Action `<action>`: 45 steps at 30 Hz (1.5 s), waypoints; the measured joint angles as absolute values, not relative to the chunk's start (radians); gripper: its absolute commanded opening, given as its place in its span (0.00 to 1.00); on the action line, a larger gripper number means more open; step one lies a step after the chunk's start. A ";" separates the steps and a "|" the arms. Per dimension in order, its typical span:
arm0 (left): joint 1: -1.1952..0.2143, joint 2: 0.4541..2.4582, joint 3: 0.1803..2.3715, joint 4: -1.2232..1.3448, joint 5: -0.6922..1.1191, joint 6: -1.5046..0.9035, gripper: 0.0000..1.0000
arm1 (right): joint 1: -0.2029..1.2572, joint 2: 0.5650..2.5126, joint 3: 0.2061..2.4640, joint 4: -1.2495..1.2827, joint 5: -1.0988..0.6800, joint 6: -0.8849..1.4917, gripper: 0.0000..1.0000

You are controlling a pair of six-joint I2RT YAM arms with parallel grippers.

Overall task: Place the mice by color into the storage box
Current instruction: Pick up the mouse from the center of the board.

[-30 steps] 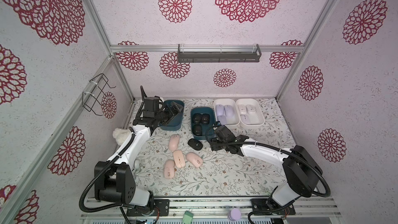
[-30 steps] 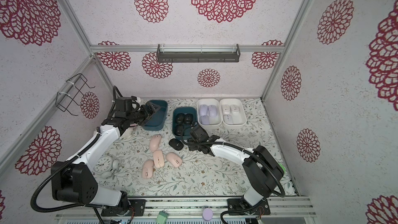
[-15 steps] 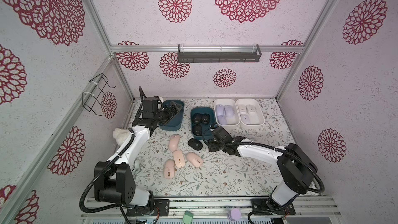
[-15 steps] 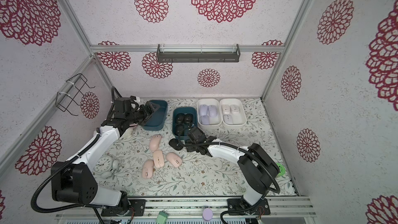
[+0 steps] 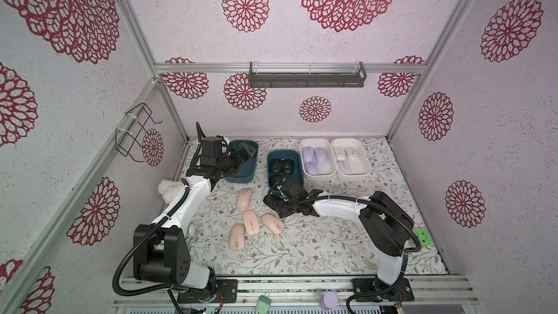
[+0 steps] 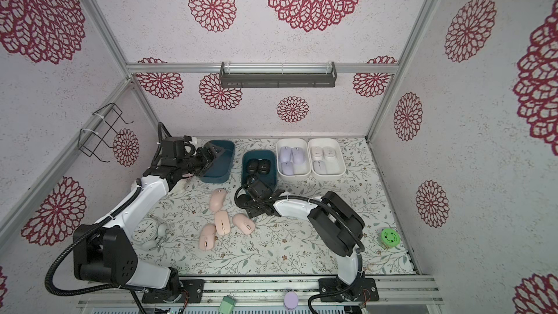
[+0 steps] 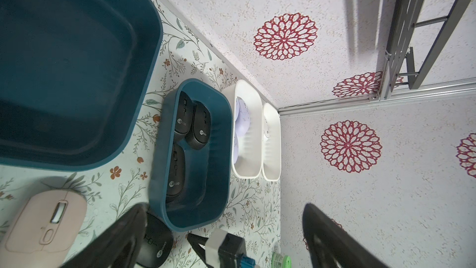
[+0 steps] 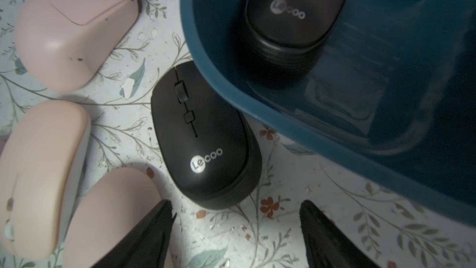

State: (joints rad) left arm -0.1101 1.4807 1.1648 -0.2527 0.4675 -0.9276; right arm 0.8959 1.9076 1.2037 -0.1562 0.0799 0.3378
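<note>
A loose black mouse [image 8: 206, 137] lies on the flowered mat beside the teal box [image 8: 334, 130] that holds three black mice [image 7: 198, 125]. My right gripper [image 8: 235, 210] stands open just short of the loose mouse's rear, touching nothing; in both top views it [image 5: 273, 205] covers that mouse. Several peach-pink mice [image 5: 251, 222] lie on the mat to its left. My left gripper [image 5: 246, 152] hangs open and empty over the empty teal box [image 5: 241, 170]. Lavender mice [image 5: 314, 157] fill one white box, white mice [image 5: 347, 155] the other.
A white plush [image 5: 169, 190] and an alarm clock [image 6: 148, 232] sit by the left arm. A green round tub [image 5: 422, 237] stands at the mat's right edge. A wire rack [image 5: 136, 131] hangs on the left wall, a grey shelf [image 5: 306, 75] on the back wall.
My right gripper has slid left, from in front of the box of black mice to over the loose black mouse, and its jaws have spread wider. The left arm has stayed put.
</note>
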 measured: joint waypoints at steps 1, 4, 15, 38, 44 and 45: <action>-0.110 1.481 1.165 -0.253 0.467 -0.928 0.97 | 0.896 1.929 1.223 -0.162 0.082 0.329 0.85; -0.110 1.481 1.165 -0.253 0.473 -0.928 0.97 | 0.896 1.983 1.279 -0.168 0.083 0.305 0.85; -0.110 1.481 1.165 -0.252 0.485 -0.932 0.97 | 0.897 2.081 1.410 -0.183 0.047 0.262 0.80; -0.110 1.481 1.165 -0.253 0.489 -0.936 0.97 | 0.913 1.885 1.313 -0.202 0.026 0.290 0.61; -0.110 1.481 1.165 -0.260 0.489 -0.936 0.97 | 0.911 1.821 1.317 -0.260 0.049 0.309 0.61; -0.110 1.481 1.165 -0.261 0.488 -0.935 0.97 | 0.908 1.824 1.348 -0.292 0.055 0.316 0.61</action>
